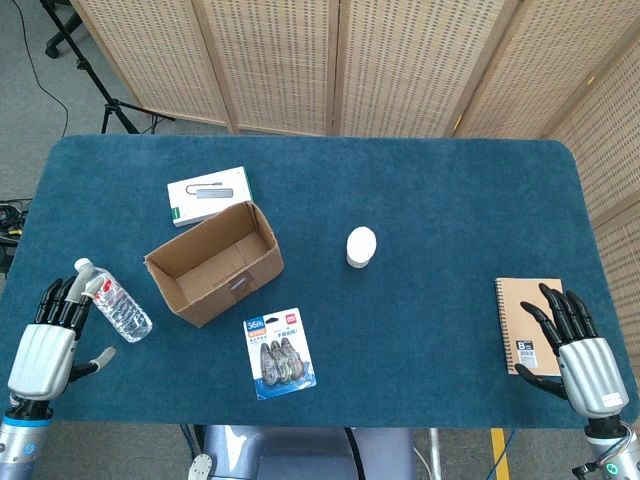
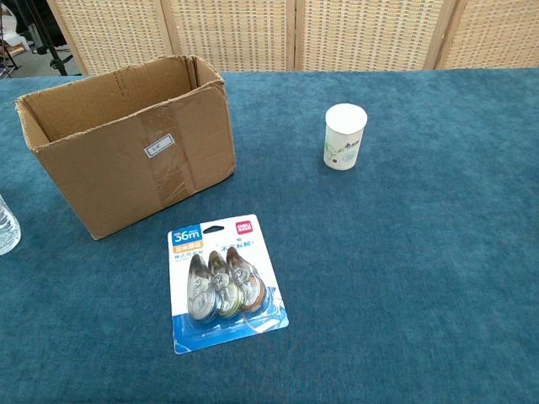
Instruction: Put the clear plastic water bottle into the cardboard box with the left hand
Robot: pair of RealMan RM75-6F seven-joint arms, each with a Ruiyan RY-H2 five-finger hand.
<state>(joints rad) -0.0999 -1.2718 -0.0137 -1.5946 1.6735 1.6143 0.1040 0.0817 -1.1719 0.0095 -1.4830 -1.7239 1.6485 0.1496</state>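
Note:
The clear plastic water bottle (image 1: 113, 300) lies on its side on the blue table, white cap pointing to the far left; the chest view catches only its edge (image 2: 7, 227) at the left border. The open cardboard box (image 1: 213, 262) (image 2: 126, 139) stands empty just right of the bottle. My left hand (image 1: 48, 340) hovers at the near left, fingers spread, fingertips (image 1: 62, 296) just left of the bottle's cap end, holding nothing. My right hand (image 1: 575, 345) is open at the near right, over the notebook's edge. Neither hand shows in the chest view.
A white product box (image 1: 207, 194) lies behind the cardboard box. A blister pack of correction tapes (image 1: 279, 352) (image 2: 221, 284) sits in front of it. A small white cup (image 1: 361, 246) (image 2: 344, 136) stands mid-table. A brown spiral notebook (image 1: 528, 322) lies at the near right.

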